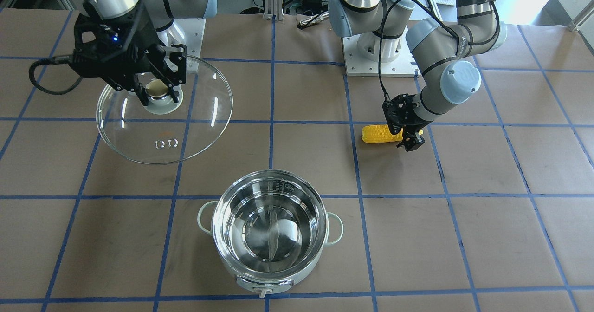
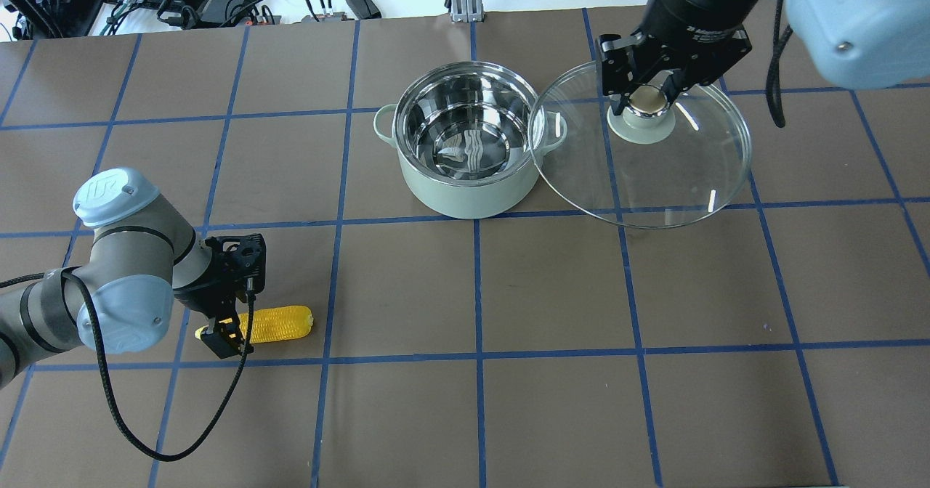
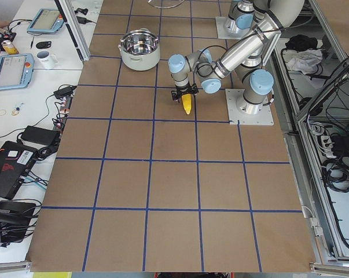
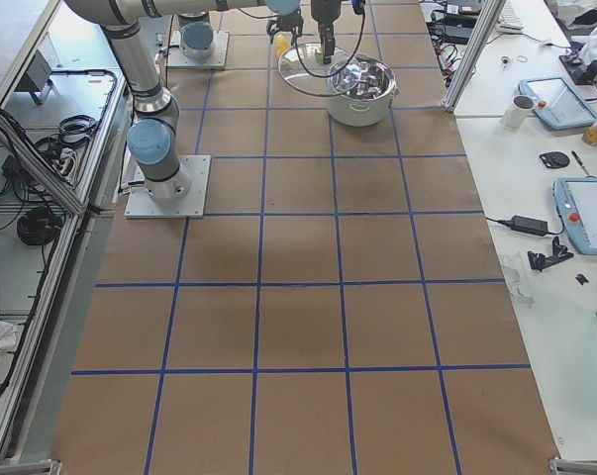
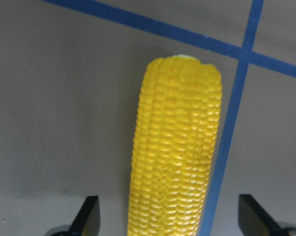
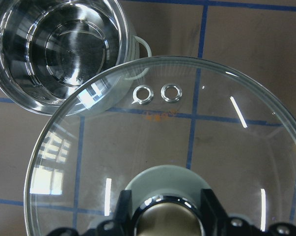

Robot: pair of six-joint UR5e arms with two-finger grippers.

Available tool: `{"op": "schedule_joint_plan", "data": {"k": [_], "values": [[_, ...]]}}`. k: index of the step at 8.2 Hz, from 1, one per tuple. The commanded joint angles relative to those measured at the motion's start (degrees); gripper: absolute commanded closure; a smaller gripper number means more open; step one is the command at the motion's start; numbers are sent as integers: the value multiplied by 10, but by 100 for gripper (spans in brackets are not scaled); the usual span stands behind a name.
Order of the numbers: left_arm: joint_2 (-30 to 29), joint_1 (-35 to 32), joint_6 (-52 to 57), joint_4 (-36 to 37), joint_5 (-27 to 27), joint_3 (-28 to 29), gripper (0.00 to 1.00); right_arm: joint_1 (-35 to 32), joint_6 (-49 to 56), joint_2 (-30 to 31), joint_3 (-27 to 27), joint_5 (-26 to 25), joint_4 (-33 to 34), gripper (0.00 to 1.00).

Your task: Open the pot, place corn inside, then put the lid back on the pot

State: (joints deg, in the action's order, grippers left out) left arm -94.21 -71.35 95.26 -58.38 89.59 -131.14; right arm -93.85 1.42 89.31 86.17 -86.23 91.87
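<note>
The pot [image 2: 465, 194] stands open with nothing inside, mid-table; it also shows in the front view [image 1: 320, 219] and the right wrist view [image 6: 20, 49]. My right gripper [image 2: 649, 99] is shut on the lid's knob [image 1: 157, 88] and holds the clear glass lid [image 2: 654, 176] level in the air beside the pot, its edge overlapping one pot handle. The corn [image 2: 280, 323] lies flat on the table. My left gripper [image 2: 225, 335] is open and low over the corn's tapered end. In the left wrist view the fingers [image 5: 89, 219] stand either side of the corn [image 5: 177, 147], clear of it.
Blue tape lines grid the brown table. The arm bases [image 1: 376, 52] stand on white plates at the robot's side. A black cable [image 2: 131, 430] loops from the left wrist over the table. Side benches hold tablets [image 4: 585, 213] and mugs.
</note>
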Motion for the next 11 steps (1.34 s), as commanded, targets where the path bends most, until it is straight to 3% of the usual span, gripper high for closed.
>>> {"op": "schedule_joint_plan", "data": {"k": [1,3,5,6,7,9,11], "values": [[-1,-4,-7,4,-1,-10,0,19,14,46,15,-1,-42,83],[-4,-4,-17,6,-2,-12,0,19,15,48,17,-6,-41,83],[-5,-4,-17,6,0,-12,15,18,15,50,16,-3,-42,83],[-5,-4,-18,6,0,-10,27,18,15,51,16,-3,-43,82],[-5,-4,-15,6,0,-6,47,18,15,51,16,-3,-43,82],[-2,-5,-44,7,0,-5,65,18,15,51,16,-3,-44,81],[-2,-7,-71,7,7,5,93,18,15,51,16,-3,-44,81]]}}
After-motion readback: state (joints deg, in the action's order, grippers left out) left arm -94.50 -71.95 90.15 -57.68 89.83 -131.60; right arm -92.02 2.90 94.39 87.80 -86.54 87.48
